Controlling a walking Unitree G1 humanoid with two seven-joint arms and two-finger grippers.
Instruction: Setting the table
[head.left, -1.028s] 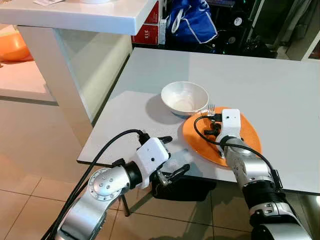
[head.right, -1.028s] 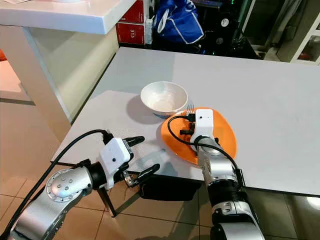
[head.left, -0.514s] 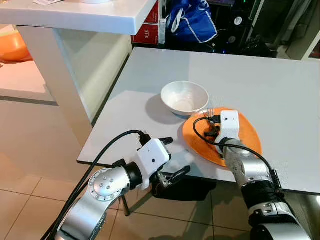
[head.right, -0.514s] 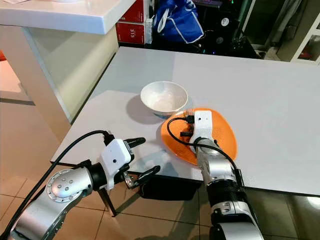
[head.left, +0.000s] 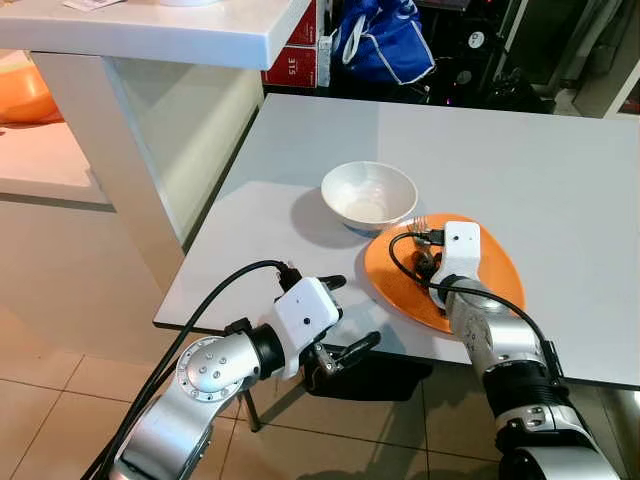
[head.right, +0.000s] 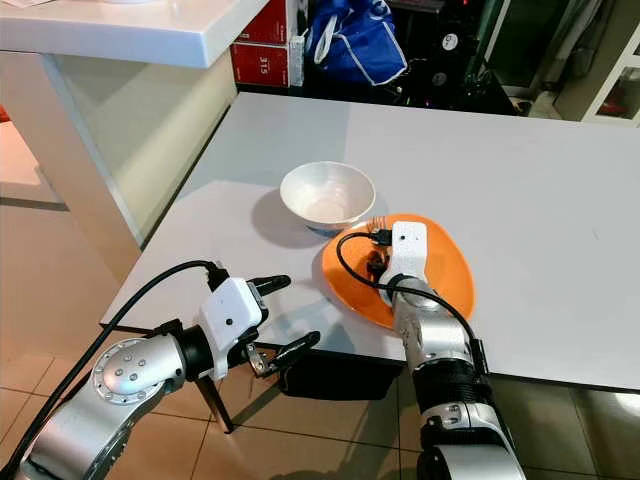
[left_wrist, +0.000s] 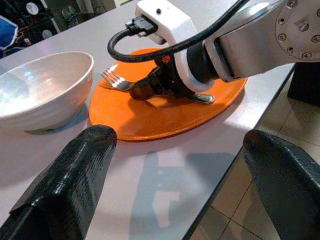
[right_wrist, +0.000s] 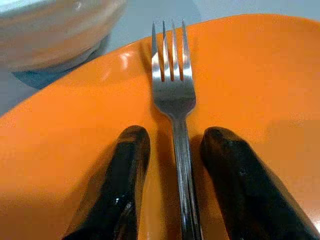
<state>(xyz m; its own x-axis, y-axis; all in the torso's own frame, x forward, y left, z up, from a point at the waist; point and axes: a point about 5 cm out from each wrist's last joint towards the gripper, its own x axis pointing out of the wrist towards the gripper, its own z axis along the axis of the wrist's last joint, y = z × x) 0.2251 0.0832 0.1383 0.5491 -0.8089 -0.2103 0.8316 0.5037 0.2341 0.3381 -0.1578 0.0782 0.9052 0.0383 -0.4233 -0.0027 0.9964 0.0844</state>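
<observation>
A grey table (head.left: 560, 170) is taking up most of the scene, its near edge running just in front of the robot and its left edge lying beside a white counter (head.left: 160, 30) on a thick white leg, with tiled floor (head.left: 60, 390) showing below and between them. The far and right parts of the tabletop are lying bare, giving wide room to move there, while behind the table a blue bag (head.left: 385, 45) and red boxes (head.left: 300, 60) are crowding a dark corner. Near the front edge an orange plate (head.left: 495, 270) is sitting flat, its rim close to that edge, and a white bowl (head.left: 368, 195) is standing just beside it on the far left side. The right gripper (right_wrist: 172, 170) is resting low on the plate with its two fingers (right_wrist: 120, 185) parted, lying either side of the fork (right_wrist: 172, 90) handle without clearly squeezing it; the fork is lying on the plate, tines pointing toward the bowl. The left gripper (head.left: 340, 315) is hanging over the table's front edge, fingers spread wide and holding nothing. Compared with a second ago, the right wrist is sitting in nearly the same place on the plate and the fork tines are showing about as clearly, while the left arm, bowl and plate are staying as they were.
</observation>
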